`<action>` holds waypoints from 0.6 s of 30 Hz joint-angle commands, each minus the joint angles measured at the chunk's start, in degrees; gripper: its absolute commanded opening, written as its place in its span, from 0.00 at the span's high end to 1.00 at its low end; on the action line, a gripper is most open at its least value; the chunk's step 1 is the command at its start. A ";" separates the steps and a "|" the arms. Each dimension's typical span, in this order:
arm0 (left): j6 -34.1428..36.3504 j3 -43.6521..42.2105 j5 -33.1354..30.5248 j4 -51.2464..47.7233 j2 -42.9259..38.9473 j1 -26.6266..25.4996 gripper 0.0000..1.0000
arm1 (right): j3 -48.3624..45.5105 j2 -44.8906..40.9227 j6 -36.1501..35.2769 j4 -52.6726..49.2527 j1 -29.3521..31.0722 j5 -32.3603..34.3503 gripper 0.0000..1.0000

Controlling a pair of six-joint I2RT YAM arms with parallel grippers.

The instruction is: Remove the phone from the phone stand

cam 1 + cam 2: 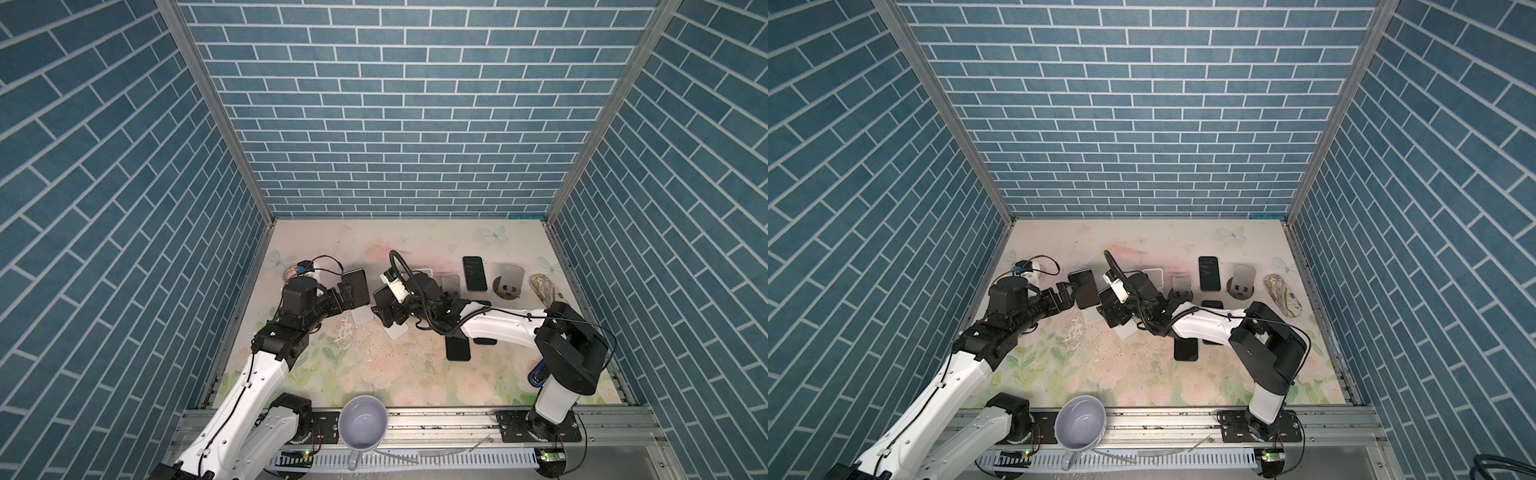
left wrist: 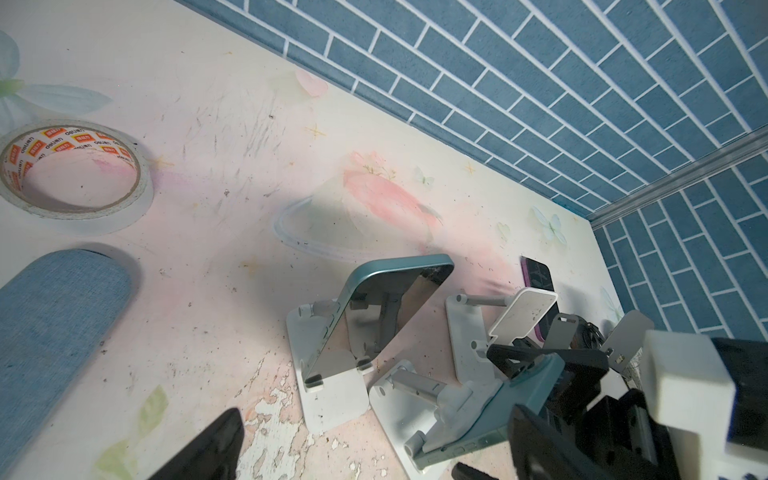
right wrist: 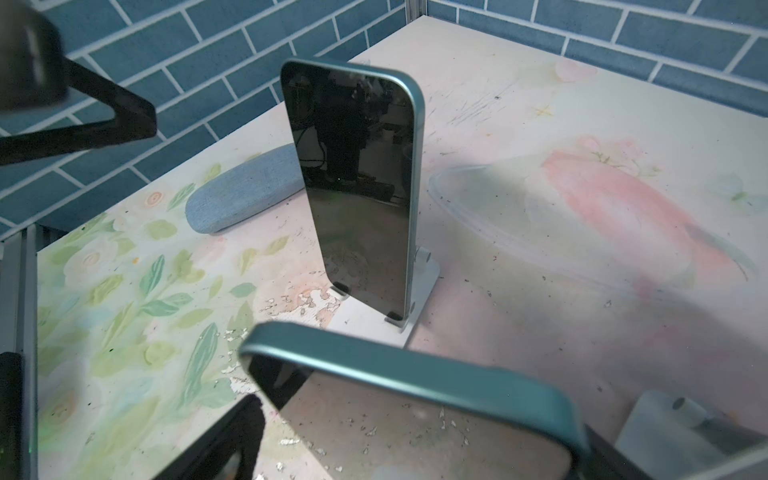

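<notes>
The right fingers [image 2: 540, 426] are standing spread wide on either side of a teal phone [image 3: 415, 415] that is leaning in its white stand [image 2: 399, 415] on the counter [image 2: 208, 216]; I cannot tell whether they are touching it. The left fingers [image 2: 208, 451], also spread, are hovering near a second teal phone [image 3: 357, 187] on another stand [image 3: 417, 301]. A tape roll [image 2: 75, 174] is showing "deli" printed round its core.

The scene is lit brightly and evenly; soft shadows are cast on the table [image 3: 582, 316]. Reflections are carried by the upright teal phone [image 3: 357, 187]; the nearest phone [image 3: 415, 386] is blurred.
</notes>
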 commanded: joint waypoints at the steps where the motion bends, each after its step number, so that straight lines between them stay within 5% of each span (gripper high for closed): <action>1: 1.20 -0.65 -0.13 1.39 -0.02 -0.16 0.00 | 2.78 1.28 -0.67 1.73 0.30 1.80 0.03; 6: 1.77 -0.78 -0.18 1.57 -0.04 -0.18 0.00 | 3.64 2.14 -0.64 1.44 0.34 2.10 0.09; 12: 1.95 -1.15 -0.02 2.18 0.06 -0.16 0.00 | 4.01 2.58 -0.21 1.04 0.34 0.92 0.34; 18: 1.95 -1.52 -0.04 2.31 -0.02 -0.16 0.00 | 3.30 1.80 0.13 0.88 0.35 0.76 0.47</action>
